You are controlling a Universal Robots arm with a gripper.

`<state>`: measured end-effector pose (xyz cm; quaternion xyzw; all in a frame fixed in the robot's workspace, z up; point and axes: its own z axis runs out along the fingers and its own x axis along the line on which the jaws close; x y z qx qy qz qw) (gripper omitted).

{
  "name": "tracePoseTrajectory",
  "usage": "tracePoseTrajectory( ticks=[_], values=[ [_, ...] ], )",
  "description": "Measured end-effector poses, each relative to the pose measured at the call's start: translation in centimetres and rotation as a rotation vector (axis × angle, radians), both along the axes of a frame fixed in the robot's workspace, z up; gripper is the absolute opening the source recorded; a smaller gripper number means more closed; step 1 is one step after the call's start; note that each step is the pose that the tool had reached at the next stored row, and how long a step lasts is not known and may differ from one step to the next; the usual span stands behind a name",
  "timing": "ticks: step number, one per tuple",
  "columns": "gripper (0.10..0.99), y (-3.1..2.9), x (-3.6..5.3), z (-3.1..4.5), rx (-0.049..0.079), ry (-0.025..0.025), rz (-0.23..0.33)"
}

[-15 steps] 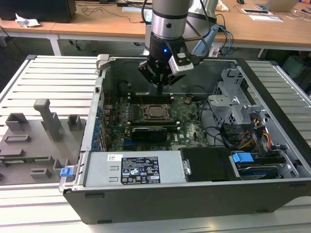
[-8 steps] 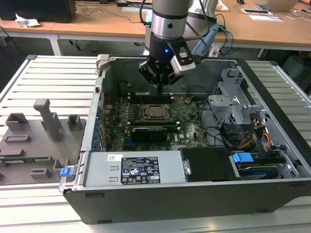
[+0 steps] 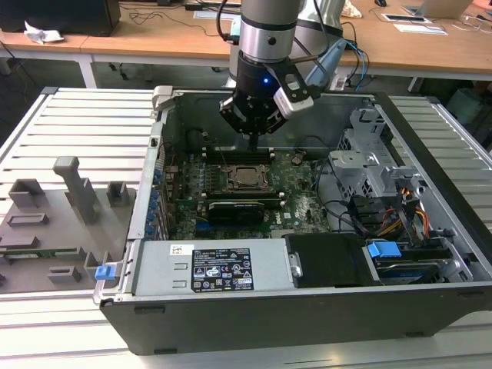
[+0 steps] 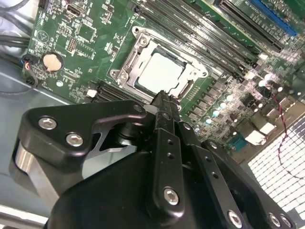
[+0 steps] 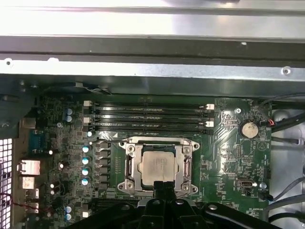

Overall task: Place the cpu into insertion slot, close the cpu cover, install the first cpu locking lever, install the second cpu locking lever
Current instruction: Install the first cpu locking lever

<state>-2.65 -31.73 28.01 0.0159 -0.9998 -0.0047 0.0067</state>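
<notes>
The cpu (image 5: 158, 167) lies flat in the socket on the green motherboard, its silvery top facing up; it also shows in the second wrist view (image 4: 159, 71) and the exterior view (image 3: 246, 176). The cpu cover (image 5: 128, 164), a metal frame with an open centre, lies down around the chip's edges (image 4: 138, 52). My gripper (image 3: 252, 142) hangs inside the open computer case just above the socket's edge. Its black fingers (image 4: 164, 102) are pressed together with nothing between them, and their tips (image 5: 164, 187) sit over the socket's rim.
Black memory slots (image 5: 150, 117) run beside the socket, and a coin battery (image 5: 248, 129) sits nearby. The case wall (image 3: 157, 165), a drive cage (image 3: 369, 165), cables (image 3: 403, 215) and the power supply (image 3: 207, 269) ring the board. Grey fixtures (image 3: 73, 188) stand on the table at the exterior view's left.
</notes>
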Motion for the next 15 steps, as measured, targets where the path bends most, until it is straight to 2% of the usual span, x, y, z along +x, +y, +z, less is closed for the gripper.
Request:
tracePoseTrajectory(
  ticks=[2, 4, 5, 6, 7, 8, 9, 11, 15],
  values=[
    [0.102, 0.00, -0.39, -0.04, 0.001, -0.0036, 0.002],
    [0.102, 0.00, -0.91, -0.06, 0.001, -0.0134, 0.002],
    [0.102, 0.00, -1.27, -0.07, 0.003, -0.0207, 0.002],
    [0.102, 0.00, -1.68, -0.10, 0.007, -0.0271, 0.002],
    [0.102, 0.00, -2.07, -0.12, 0.014, -0.0309, 0.002],
    [0.102, 0.00, -2.25, -0.12, 0.024, -0.0315, 0.001],
    [0.102, 0.00, -2.42, -0.13, 0.040, -0.0316, 0.001],
    [0.102, 0.00, -2.69, -0.15, 0.056, -0.0317, 0.001],
    [0.102, 0.00, -3.33, -0.16, 0.057, -0.0335, 0.001]
  ],
)
